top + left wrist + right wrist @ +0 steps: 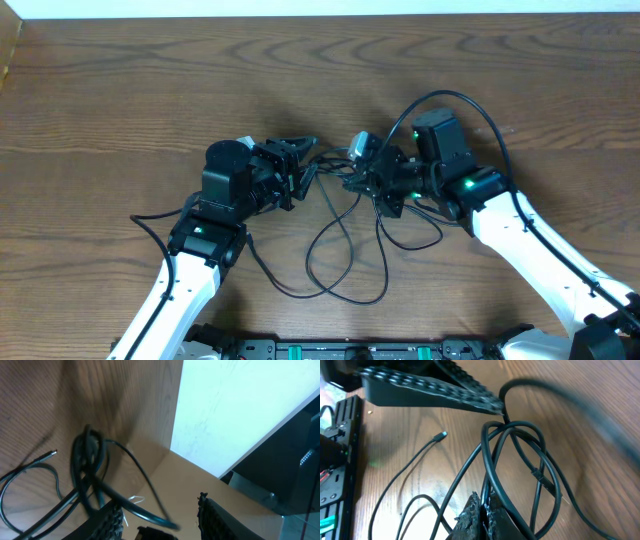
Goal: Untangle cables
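Wide wooden desk, two arms leaning in toward its middle, and between them the cables: thin black cords, bunched up high where the two hands meet and spilling in loose loops toward the near edge. I see a thin white cord in one of these views.

This looks like the early separating step – one hand anchors the knot while the other picks out a strand to draw away. Nothing is untangled yet; the loops cross each other in several places.

The right hand is closed tight, and from its own camera several black loops run right into the fingertips, so it looks pinched on the bundle (I can't tell how many strands are caught). That's the anchor.

The left hand sits just across from it with its jaws about half apart. One black strand runs through the gap, but neither pad is pressing on it, so it has hold of nothing yet. A knot of loops lies just beyond its tips.

In my judgement, the next move calls for the left hand to close on that one strand only, then pull gently away from the right hand – slowly, since a hard tug could tighten the crossing rather than free it.

Smallest item: a loose plug end lying flat on the wood, clear of both hands.
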`<state>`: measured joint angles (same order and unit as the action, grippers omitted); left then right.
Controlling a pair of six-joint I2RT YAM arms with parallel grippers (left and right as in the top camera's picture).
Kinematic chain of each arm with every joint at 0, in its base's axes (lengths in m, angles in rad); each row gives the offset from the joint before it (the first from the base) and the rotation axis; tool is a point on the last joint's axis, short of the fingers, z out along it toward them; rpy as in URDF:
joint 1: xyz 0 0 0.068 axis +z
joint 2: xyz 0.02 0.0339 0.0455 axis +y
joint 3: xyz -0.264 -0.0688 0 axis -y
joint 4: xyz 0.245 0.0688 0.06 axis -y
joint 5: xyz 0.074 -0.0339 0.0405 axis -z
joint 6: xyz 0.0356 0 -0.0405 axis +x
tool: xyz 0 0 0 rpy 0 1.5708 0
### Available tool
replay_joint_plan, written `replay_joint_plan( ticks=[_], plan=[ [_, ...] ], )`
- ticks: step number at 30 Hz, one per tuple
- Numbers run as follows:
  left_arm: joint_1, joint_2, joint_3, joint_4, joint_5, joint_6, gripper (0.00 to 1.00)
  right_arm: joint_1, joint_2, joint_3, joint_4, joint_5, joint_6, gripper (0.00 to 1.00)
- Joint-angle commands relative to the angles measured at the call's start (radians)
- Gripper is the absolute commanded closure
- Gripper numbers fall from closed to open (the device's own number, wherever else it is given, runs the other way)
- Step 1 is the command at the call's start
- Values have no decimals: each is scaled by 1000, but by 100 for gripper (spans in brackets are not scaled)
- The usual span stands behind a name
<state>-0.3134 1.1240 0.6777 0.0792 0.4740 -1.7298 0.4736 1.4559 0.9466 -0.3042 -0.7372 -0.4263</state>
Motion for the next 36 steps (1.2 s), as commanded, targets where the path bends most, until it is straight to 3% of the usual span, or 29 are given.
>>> replay_joint_plan(
  ticks=[1, 4, 8, 9, 10, 13, 17, 21, 26, 36],
  plan=[
    [-18, 13, 9, 5, -16, 4, 49, 24, -3, 5, 8, -32, 6, 99],
    [-37, 34, 9, 5, -21, 4, 52, 28, -3, 5, 9, -32, 6, 99],
    [-39, 72, 9, 14, -68, 3, 78, 31, -3, 5, 9, -33, 6, 99],
    [-39, 80, 9, 18, -89, 3, 89, 32, -3, 5, 9, -32, 6, 99],
    [-39, 86, 9, 21, -115, 4, 92, 32, -3, 5, 9, -32, 6, 99],
    [-33, 89, 9, 29, -183, 25, 92, 31, -3, 5, 13, 18, 6, 99],
    [12, 85, 9, 85, -233, 144, 92, 30, -3, 5, 16, 307, 60, 99],
    [102, 61, 9, 84, -220, 252, 92, 1, -3, 5, 37, 609, 219, 99],
    [232, 20, 9, 12, -121, 337, 92, -106, -3, 5, 55, 809, 459, 99],
    [381, -37, 9, -228, -29, 504, 92, -321, -2, 5, -39, 984, 861, 98]
  ],
)
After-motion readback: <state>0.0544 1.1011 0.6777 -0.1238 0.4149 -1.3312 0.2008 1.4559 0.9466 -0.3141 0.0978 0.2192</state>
